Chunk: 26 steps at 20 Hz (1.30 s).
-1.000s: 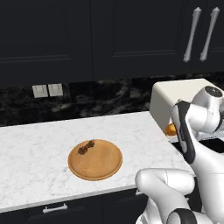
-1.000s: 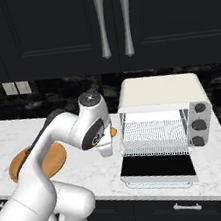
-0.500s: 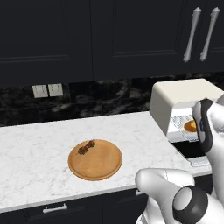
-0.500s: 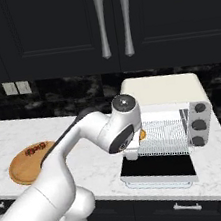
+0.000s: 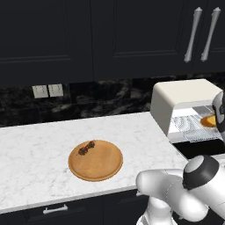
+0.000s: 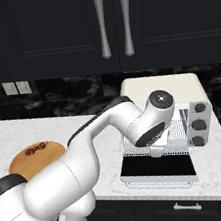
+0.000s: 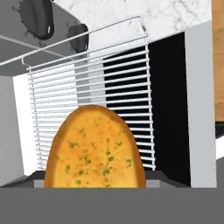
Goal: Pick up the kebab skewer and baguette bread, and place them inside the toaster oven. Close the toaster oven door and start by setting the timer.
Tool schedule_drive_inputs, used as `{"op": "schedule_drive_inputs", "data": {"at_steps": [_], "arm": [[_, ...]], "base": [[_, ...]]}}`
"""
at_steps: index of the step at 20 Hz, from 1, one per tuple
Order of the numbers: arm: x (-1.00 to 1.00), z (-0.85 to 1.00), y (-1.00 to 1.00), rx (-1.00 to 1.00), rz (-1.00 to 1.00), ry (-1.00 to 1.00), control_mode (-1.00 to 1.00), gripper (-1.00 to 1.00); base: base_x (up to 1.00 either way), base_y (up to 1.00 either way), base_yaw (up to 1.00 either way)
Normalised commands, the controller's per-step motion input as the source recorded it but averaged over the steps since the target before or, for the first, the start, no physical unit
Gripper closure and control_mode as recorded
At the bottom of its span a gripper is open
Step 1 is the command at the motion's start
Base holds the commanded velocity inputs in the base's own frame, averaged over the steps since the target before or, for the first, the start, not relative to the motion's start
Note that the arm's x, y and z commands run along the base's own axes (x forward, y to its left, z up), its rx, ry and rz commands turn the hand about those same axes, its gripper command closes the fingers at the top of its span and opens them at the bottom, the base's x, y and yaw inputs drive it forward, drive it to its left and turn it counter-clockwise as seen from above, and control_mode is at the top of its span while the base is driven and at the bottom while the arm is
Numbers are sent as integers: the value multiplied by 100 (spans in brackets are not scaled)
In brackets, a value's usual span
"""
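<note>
Claw (image 7: 94, 186) clamped across baguette (image 7: 94, 146) mid-body — light, rigid crust, grips fine; over oven (image 6: 193, 92) rack (image 7: 116, 83).

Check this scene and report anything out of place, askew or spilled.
Nothing stands out. The baguette bread is in the tool above the wire rack of the open toaster oven, and the kebab skewer lies on the wooden board.

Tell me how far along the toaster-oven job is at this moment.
Done: nothing is placed yet. In hand: the baguette bread sits between the fingers, above the wire rack of the open toaster oven. Left: release the bread, fetch the kebab skewer from the wooden board, shut the toaster oven door, set the timer.
</note>
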Motion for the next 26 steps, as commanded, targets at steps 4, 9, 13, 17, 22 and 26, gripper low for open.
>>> {"op": "schedule_drive_inputs", "data": {"at_steps": [4,9,13,17,22,26], "arm": [[28,-4,3,0,12,-6,-100,100],[27,-31,7,0,9,-6,-100,100],[8,-18,2,0,1,-13,-100,100],[14,2,0,0,0,-10,-100,100],[13,6,3,0,0,-1,-100,100],[39,0,4,0,0,0,-100,100]], "base": [[0,0,0],[0,0,0],[0,0,0],[0,0,0],[0,0,0],[0,0,0]]}}
